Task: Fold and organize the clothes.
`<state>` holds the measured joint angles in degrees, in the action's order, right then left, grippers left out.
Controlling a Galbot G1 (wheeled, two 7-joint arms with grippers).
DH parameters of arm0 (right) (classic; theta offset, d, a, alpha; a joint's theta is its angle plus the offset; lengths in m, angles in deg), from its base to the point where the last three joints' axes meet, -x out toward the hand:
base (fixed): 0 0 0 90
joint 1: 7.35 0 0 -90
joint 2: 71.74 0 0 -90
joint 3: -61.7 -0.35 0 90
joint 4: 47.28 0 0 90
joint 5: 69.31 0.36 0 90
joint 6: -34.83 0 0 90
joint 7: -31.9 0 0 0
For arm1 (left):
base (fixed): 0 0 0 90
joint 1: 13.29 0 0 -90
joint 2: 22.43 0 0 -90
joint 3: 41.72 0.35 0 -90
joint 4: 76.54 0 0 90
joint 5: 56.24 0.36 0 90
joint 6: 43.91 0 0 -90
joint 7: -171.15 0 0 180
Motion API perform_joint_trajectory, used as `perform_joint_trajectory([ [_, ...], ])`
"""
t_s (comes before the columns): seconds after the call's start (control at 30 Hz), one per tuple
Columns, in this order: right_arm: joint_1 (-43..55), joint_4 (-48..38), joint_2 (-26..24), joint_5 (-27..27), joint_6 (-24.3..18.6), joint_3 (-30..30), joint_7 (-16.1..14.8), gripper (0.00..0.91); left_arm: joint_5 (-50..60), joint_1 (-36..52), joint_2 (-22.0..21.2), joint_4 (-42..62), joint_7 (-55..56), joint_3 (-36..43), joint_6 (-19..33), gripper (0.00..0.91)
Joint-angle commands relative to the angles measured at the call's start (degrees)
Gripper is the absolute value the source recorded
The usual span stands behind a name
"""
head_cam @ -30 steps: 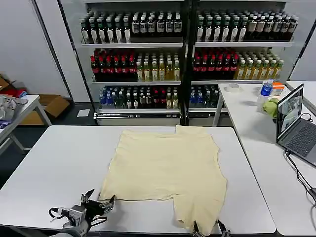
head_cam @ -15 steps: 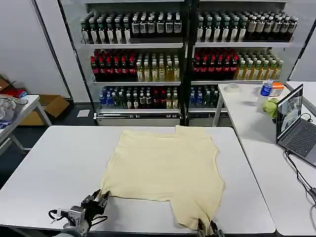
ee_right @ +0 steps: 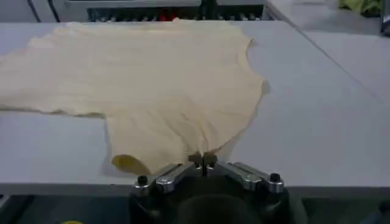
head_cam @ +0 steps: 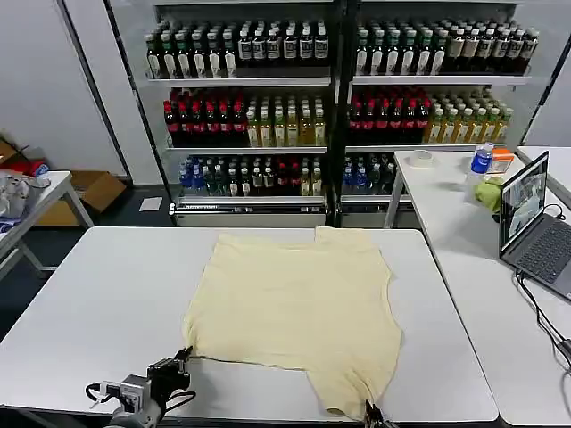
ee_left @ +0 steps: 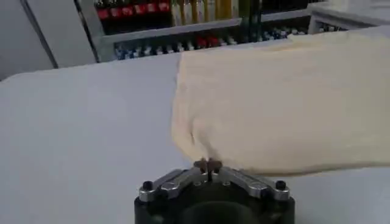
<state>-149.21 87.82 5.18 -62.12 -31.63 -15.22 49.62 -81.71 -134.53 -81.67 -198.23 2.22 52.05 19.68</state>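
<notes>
1. Head view: the cream shirt (head_cam: 299,316) lies flat mid-table (head_cam: 98,294), running left to right.
2. Left gripper (ee_left: 208,164) pinches the near-left corner, fingers pressed together on cloth.
3. Right gripper (ee_right: 203,159) pinches the near-right sleeve edge.
4. All the fabric lies beyond both grippers, so the fold likely goes far.

We see a plain pale cream-yellow shirt (head_cam: 299,312) with no pattern, spread on a white bench (head_cam: 98,303). Our left claw (head_cam: 181,359) and right claw (head_cam: 370,412) are black with silvery metal. At the upper right of the frame lie a yellow-green cloth bundle (head_cam: 490,193) and a dark grey laptop (head_cam: 535,227).
</notes>
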Motion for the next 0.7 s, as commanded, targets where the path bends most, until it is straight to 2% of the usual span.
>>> perform_joint_trajectory([
  [0.03, -2.4, 4.3, -0.8, -0.2, -0.8, -0.9, -0.2, 0.0, 0.0, -5.2, -0.9, -9.5, 0.3, -1.8, 1.1, 0.01],
  [0.3, -4.7, 8.3, -2.9, 1.1, -0.8, -5.4, -0.8, 0.0, 0.7, -11.4, -1.7, -14.6, 0.3, -4.5, 1.7, 0.0],
  [0.7, -0.9, 8.4, -5.1, 3.9, -2.6, -10.5, -2.0, 0.0, 0.2, -10.9, 0.7, -13.8, 0.3, -7.6, 2.6, 0.0],
])
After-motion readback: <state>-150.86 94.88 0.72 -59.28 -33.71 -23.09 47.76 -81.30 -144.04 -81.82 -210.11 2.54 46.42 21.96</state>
